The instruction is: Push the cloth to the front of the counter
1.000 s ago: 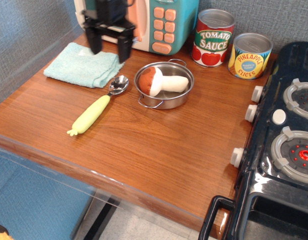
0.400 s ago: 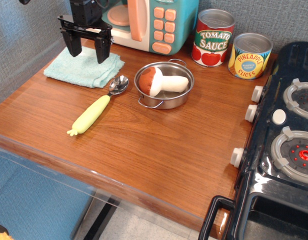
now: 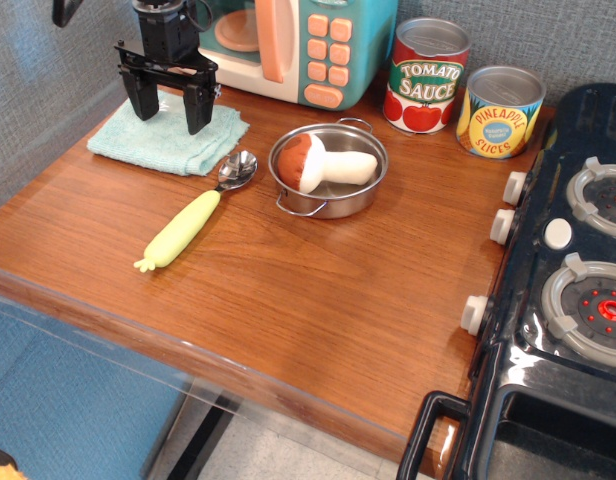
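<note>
The mint-green folded cloth (image 3: 160, 142) lies at the back left of the reddish-brown counter (image 3: 318, 290), next to the toy microwave. My black gripper (image 3: 171, 115) is open, fingers pointing down, directly over the far part of the cloth, with its fingertips at or just above the fabric. I cannot tell whether they touch. The gripper hides part of the cloth's rear edge.
A spoon with a yellow-green handle (image 3: 188, 222) lies right in front of the cloth. A steel pot (image 3: 328, 170) holds a toy mushroom. A teal toy microwave (image 3: 308, 45) and two cans (image 3: 426, 75) stand at the back. The black toy stove (image 3: 568, 270) is at the right.
My gripper has moved left from in front of the microwave to over the cloth and come down slightly. The cloth and other objects have not moved.
</note>
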### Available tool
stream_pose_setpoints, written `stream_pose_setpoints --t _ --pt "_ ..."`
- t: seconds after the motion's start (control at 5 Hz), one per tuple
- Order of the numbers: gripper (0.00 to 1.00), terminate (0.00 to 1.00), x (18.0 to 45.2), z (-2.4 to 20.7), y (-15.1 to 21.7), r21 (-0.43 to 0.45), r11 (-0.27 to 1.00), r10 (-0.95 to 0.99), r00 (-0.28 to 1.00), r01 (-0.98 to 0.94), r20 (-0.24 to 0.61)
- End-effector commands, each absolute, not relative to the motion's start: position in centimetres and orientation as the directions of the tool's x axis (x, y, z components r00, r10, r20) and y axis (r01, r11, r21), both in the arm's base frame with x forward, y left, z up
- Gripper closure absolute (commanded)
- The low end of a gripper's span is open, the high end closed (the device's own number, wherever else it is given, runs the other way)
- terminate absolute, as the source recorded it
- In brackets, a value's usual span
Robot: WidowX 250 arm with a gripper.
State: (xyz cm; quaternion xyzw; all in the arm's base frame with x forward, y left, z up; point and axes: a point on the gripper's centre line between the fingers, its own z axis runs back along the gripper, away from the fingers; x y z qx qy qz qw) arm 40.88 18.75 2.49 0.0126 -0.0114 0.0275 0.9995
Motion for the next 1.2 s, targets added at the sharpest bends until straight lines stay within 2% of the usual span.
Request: stream_pose_setpoints --t 0.0,0.4,0.6,0.8,1.0 --pt "0.0 0.0 42.1 2.9 18.3 0.027 1.0 0.01 0.999 -0.012 0.045" --pt "0.0 0.0 40.9 2.7 16.7 -0.009 1.0 -0.02 0.997 0.021 0.071" --pt "0.0 0.0 39.5 2.6 15.9 -0.013 0.999 -0.048 0.997 0.049 0.068" --pt "0.0 0.0 36.2 1.8 15.2 -0.014 0.996 -0.085 0.995 0.086 0.055" --pt "0.0 0.0 31.5 1.3 15.5 -0.008 0.996 -0.091 0.995 0.091 0.047"
